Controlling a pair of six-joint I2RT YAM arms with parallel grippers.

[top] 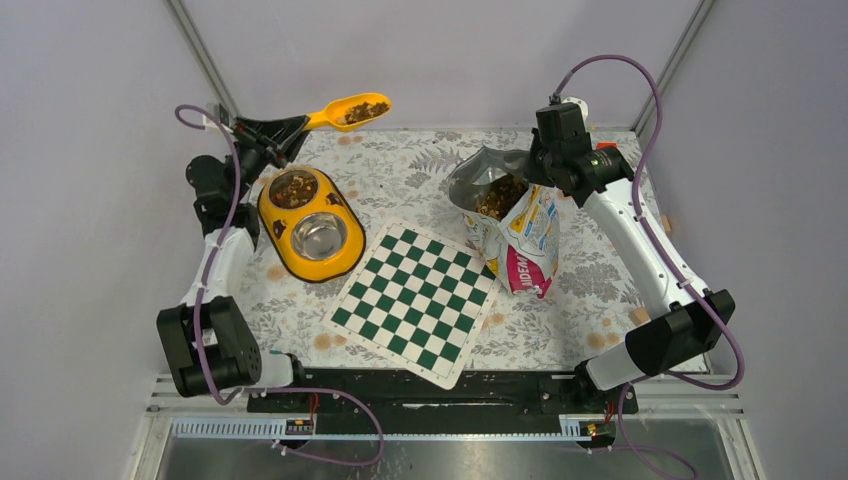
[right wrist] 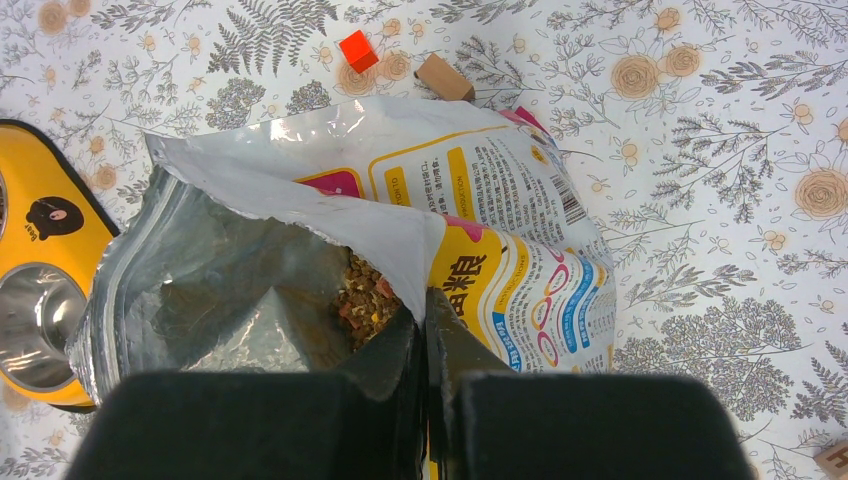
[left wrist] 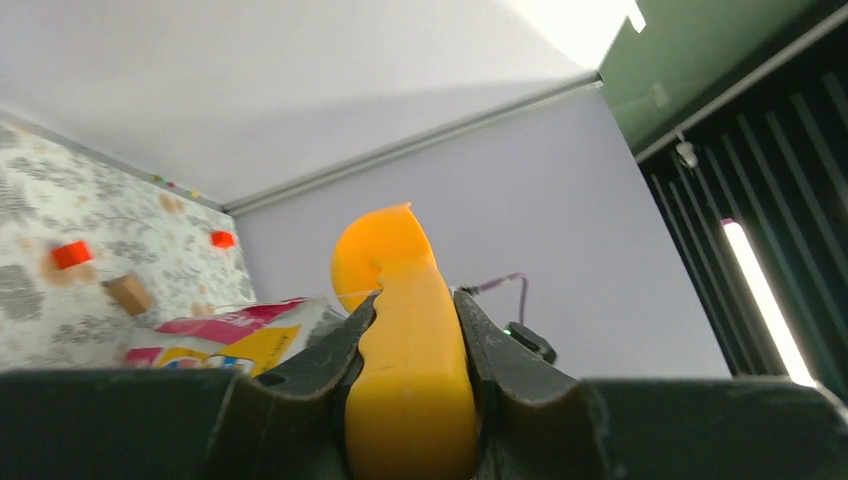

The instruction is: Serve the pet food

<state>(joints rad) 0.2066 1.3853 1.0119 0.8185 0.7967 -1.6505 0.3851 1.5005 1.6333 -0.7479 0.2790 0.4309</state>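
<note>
My left gripper (top: 298, 127) is shut on the handle of a yellow scoop (top: 352, 109), which is held level above the back left of the table with pet food (top: 365, 109) in its bowl. In the left wrist view the scoop handle (left wrist: 408, 380) fills the gap between the fingers. A yellow double feeder (top: 340, 265) lies below; its far bowl (top: 293, 188) holds pet food and its near steel bowl (top: 320, 236) is bare. My right gripper (right wrist: 424, 310) is shut on the rim of the open food bag (right wrist: 500, 200), with kibble (right wrist: 362, 298) showing inside.
A green-and-white chequered mat (top: 416, 298) lies at the front centre. A red cube (right wrist: 357, 50) and a tan wooden block (right wrist: 444, 78) sit on the floral cloth beyond the bag. Enclosure walls stand close behind the scoop.
</note>
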